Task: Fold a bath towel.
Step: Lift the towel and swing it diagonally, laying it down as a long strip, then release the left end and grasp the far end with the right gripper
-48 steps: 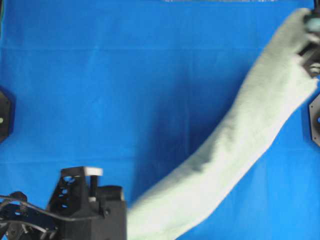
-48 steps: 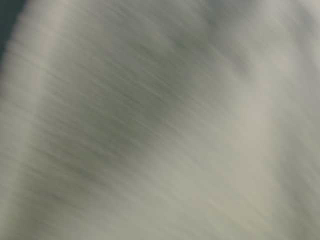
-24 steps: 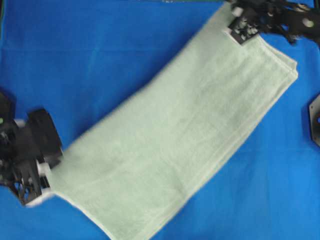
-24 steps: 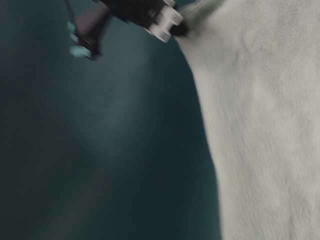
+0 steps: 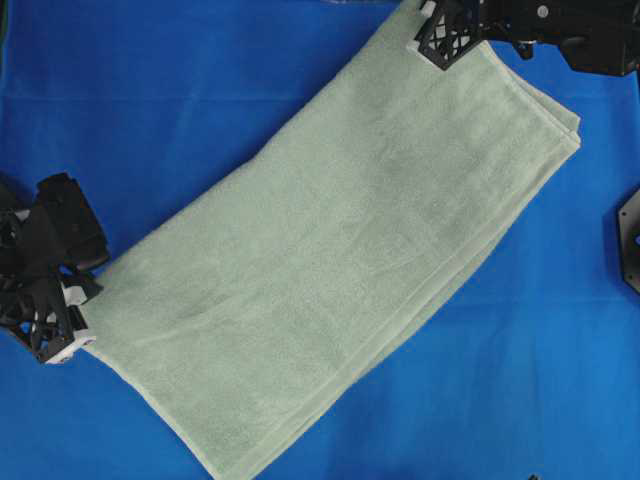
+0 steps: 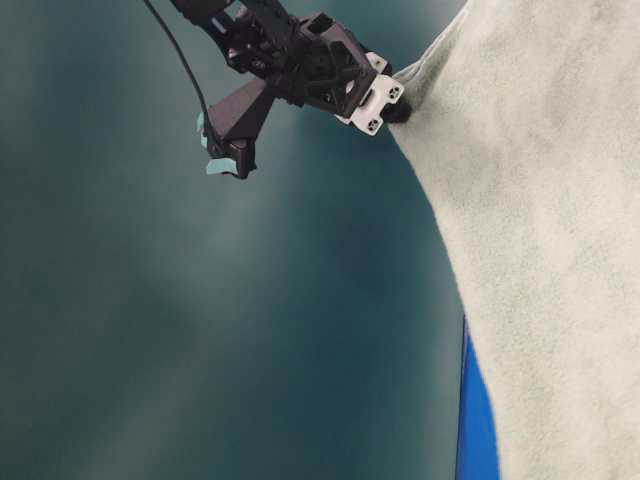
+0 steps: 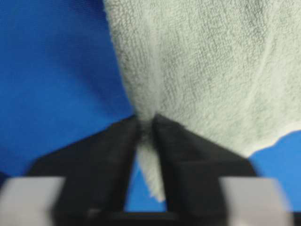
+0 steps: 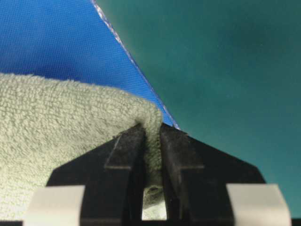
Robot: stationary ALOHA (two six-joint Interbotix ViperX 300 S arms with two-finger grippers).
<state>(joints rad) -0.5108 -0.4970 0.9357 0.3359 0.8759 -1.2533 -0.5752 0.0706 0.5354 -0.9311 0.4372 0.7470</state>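
Seen from overhead, the bath towel (image 5: 340, 260) lies diagonally on the blue table cloth (image 5: 200, 90), while both wrist views show the left gripper (image 7: 146, 123) and right gripper (image 8: 153, 129) pinching opposite towel corners between narrow jaws.

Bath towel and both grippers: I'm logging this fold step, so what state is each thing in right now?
bath towel: spread flat in a doubled layer, lying diagonally on the blue table cloth, pinched at two opposite ends.
left gripper: jaws nearly together, a fold of towel edge between them.
right gripper: shut on the towel's far corner at the cloth's edge.
blue table cloth: flat, partly covered.
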